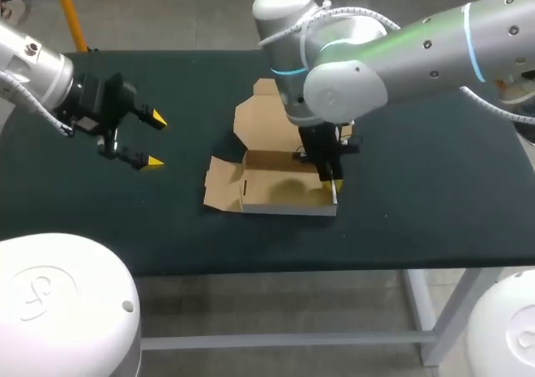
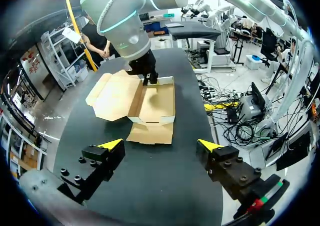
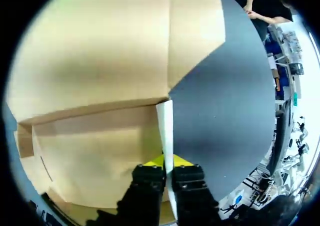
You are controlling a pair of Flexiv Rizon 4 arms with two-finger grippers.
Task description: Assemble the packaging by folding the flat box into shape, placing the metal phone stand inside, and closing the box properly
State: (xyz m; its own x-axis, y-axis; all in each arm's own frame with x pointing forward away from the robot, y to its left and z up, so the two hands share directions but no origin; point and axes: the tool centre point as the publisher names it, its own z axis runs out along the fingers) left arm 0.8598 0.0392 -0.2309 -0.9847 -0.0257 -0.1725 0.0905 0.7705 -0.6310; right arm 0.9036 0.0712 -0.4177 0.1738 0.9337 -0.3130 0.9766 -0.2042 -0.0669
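Note:
The brown cardboard box (image 1: pixel 280 189) lies partly folded near the middle of the table, its walls raised and its lid flap (image 1: pixel 263 119) lying flat behind it. My right gripper (image 1: pixel 331 185) points down at the box's right end, shut on the thin side wall (image 3: pixel 165 128). In the right wrist view the yellow tips of that gripper (image 3: pixel 168 163) pinch this wall from both sides. My left gripper (image 1: pixel 156 141) hovers open well left of the box, holding nothing. From the left wrist view the box (image 2: pixel 156 103) lies ahead of the open gripper (image 2: pixel 161 145). No metal phone stand is in sight.
The dark green table (image 1: pixel 435 185) has bare room to the right and left of the box. A small side flap (image 1: pixel 221 185) spreads flat on the box's left. The table's front edge runs well below the box.

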